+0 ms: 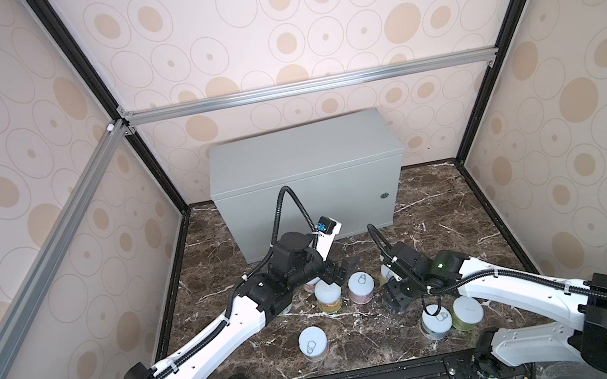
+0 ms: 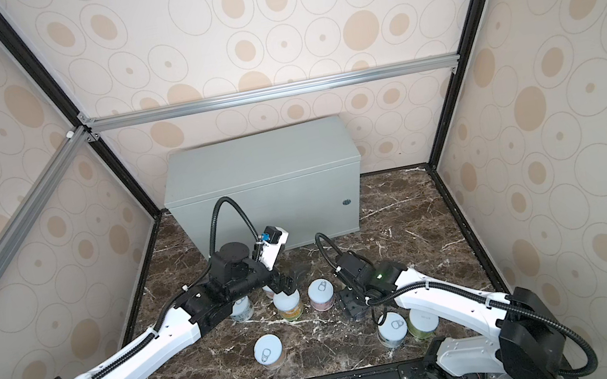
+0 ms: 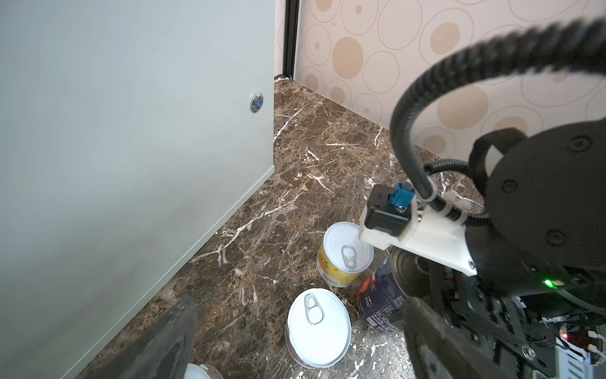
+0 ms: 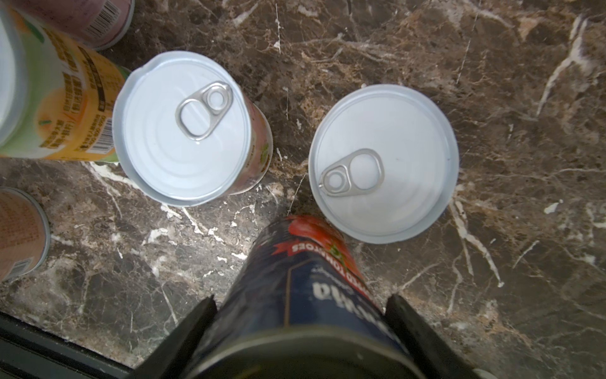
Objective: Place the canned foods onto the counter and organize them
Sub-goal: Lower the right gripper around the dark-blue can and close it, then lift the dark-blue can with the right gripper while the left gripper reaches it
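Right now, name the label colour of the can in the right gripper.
The dark-blue can has red tomato print; clearest in the right wrist view.

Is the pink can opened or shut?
Shut: the pink can has a whole pale lid, its pull tab lying flat.

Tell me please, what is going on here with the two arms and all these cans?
Two robot arms are meant to move cans onto the grey box. The right gripper has its fingers closed around the dark-blue can, low over the marble surface. The left gripper is open and empty, above the pull-tab cans near the box front. All other cans stand on the marble; none is on the box yet.
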`<action>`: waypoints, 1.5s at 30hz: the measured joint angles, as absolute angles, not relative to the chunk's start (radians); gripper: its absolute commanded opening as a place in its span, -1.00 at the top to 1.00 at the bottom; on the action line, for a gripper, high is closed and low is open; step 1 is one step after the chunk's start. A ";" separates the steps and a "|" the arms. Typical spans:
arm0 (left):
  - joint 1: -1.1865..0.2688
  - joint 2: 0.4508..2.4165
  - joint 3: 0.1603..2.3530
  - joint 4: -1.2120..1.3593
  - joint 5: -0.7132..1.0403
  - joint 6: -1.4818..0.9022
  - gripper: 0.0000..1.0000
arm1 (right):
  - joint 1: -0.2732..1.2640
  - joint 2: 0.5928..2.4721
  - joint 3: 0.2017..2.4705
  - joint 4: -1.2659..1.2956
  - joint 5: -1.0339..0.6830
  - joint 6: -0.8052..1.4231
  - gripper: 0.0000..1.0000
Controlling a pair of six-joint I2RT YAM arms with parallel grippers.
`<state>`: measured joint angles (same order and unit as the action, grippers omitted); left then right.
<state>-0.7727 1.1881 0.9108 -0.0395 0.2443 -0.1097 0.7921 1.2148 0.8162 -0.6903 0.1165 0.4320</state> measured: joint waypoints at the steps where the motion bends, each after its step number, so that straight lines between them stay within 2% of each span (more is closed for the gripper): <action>1: -0.773 1.172 0.904 -0.039 0.237 -0.110 -0.96 | 0.792 1.218 0.816 -0.688 0.112 0.430 -0.18; 17: -0.775 1.025 0.808 -0.046 0.164 -0.117 -0.96 | 0.793 1.155 0.813 -0.693 0.113 0.418 -0.18; 22: -0.775 1.024 0.791 -0.044 0.242 -0.114 -0.96 | 0.793 1.140 0.840 -0.752 0.108 0.379 -0.18; 27: -0.779 1.025 0.789 -0.043 0.393 -0.086 -0.96 | 0.793 1.119 0.971 -0.854 0.083 0.317 -0.18; 30: -0.804 1.037 0.801 -0.067 0.427 -0.049 -0.96 | 0.793 1.123 1.102 -0.922 0.063 0.287 -0.17; 36: -0.913 1.067 0.821 -0.076 0.393 0.026 -0.96 | 0.793 1.174 1.305 -1.028 0.009 0.256 -0.14; 45: -1.000 1.119 0.823 0.013 0.348 0.075 -0.96 | 0.793 1.223 1.413 -1.113 -0.113 0.236 -0.08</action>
